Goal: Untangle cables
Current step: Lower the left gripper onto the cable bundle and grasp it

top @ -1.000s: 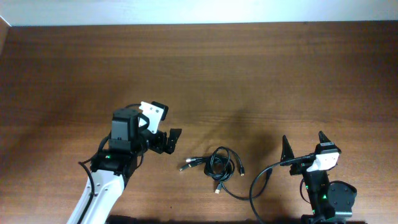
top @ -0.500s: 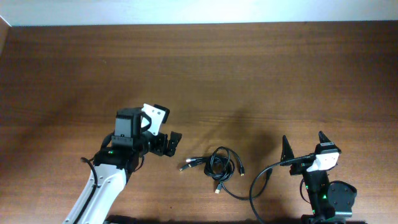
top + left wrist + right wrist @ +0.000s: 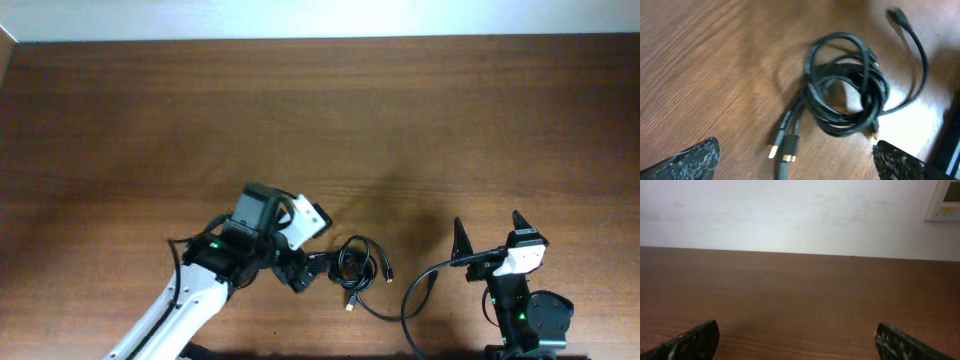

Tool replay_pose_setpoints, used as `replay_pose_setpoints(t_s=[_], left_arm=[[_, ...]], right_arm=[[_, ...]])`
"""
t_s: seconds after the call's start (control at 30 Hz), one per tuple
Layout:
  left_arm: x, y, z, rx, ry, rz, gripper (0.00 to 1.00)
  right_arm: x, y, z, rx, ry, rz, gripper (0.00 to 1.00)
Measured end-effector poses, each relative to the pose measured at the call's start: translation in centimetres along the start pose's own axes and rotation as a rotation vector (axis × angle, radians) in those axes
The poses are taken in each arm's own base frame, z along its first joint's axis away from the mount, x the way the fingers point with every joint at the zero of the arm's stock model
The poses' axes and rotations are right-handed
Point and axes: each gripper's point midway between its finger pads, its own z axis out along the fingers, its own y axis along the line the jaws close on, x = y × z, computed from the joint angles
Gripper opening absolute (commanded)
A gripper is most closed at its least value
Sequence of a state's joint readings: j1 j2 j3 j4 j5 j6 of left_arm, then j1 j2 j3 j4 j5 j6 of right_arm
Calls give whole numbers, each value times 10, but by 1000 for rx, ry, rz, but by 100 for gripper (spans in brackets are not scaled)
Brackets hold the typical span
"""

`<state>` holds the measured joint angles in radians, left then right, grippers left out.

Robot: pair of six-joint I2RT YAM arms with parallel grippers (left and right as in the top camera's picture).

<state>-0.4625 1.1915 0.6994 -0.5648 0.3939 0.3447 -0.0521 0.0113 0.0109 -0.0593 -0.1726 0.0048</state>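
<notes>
1. mostly the risk is a grab that takes too much. the cables [image 3: 355, 265] [image 3: 845, 100] lie flat on the table [image 3: 400, 120] as one tight coil with several loops stacked. jaws closing on the coil's thick part would probably lift the whole bundle or pull the tangle tighter.
2. two silver-tipped plugs [image 3: 782, 150] stick out side by side from the coil's edge. a pinch there could catch both at once, so that neither strand slides free of the coil.
3. one loose end [image 3: 897, 15] trails off the opposite side of the coil. dragging the coil could sweep that end into the thicker arm wire [image 3: 415, 295] just beside the coil, and the two could snag.
4. thin cords lying flat on wood are hard to get under, so the fingertips may skid over the coil or press into the table instead.
5. the left gripper [image 3: 305, 274] [image 3: 797, 165] has its jaws spread wide and holds nothing. it hovers at the coil's plug side and touches no cord that i can see.
6. the right gripper [image 3: 488, 228] [image 3: 800, 342] is also spread wide and empty. it sits well apart from the coil, and no cable shows in its own view.
</notes>
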Motion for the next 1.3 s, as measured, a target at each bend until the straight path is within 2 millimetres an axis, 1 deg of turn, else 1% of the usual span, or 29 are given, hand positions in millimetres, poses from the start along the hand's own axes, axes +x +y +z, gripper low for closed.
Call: replay_pose_setpoints(t_s=[0.07, 0.13, 0.17, 0.2, 0.23, 0.3, 0.33, 0.43, 0.47, 0.5, 0.57, 0.63, 0.67, 0.73, 0.77, 0.8, 0.9, 0.93, 0.97, 1.0, 1.1, 1.2, 1.3], left_arm=[[-2, -13, 4, 27, 3, 102, 99], [-7, -36, 9, 70, 2, 238, 99], [-7, -51, 13, 101, 5, 331, 99], [-4, -71, 18, 150, 15, 452, 99], [-1, -77, 22, 169, 25, 513, 99], [6, -85, 30, 202, 56, 578, 99], [10, -85, 34, 209, 72, 582, 100], [24, -81, 53, 239, 135, 601, 94], [27, -79, 61, 247, 149, 606, 93], [28, -79, 65, 249, 153, 612, 90], [27, -76, 77, 250, 154, 618, 77], [26, -74, 84, 248, 146, 625, 60], [25, -73, 86, 246, 145, 627, 56], [24, -72, 86, 238, 143, 635, 53], [23, -71, 87, 233, 140, 638, 46], [22, -70, 87, 228, 138, 640, 41], [15, -69, 89, 211, 110, 653, 35], [11, -68, 90, 203, 96, 660, 27], [9, -68, 90, 198, 91, 662, 4], [8, -67, 90, 194, 84, 664, 0], [1, -66, 92, 180, 62, 647, 0], [-7, -66, 91, 165, 35, 590, 0], [-31, -69, 70, 132, -50, 529, 0]], right_arm=[[0, 0, 0, 0, 0, 0, 98], [0, 0, 0, 0, 0, 0, 98], [0, 0, 0, 0, 0, 0, 98], [0, 0, 0, 0, 0, 0, 98], [0, 0, 0, 0, 0, -1, 98], [0, 0, 0, 0, 0, 0, 98], [0, 0, 0, 0, 0, 0, 98], [0, 0, 0, 0, 0, 0, 98], [0, 0, 0, 0, 0, 0, 98], [0, 0, 0, 0, 0, -1, 98], [0, 0, 0, 0, 0, 0, 98], [0, 0, 0, 0, 0, 0, 98], [0, 0, 0, 0, 0, 0, 98], [0, 0, 0, 0, 0, 0, 98], [0, 0, 0, 0, 0, 0, 98], [0, 0, 0, 0, 0, 0, 98], [0, 0, 0, 0, 0, 0, 98], [0, 0, 0, 0, 0, 0, 98], [0, 0, 0, 0, 0, 0, 98], [0, 0, 0, 0, 0, 0, 98], [0, 0, 0, 0, 0, 0, 98], [0, 0, 0, 0, 0, 0, 98], [0, 0, 0, 0, 0, 0, 98]])
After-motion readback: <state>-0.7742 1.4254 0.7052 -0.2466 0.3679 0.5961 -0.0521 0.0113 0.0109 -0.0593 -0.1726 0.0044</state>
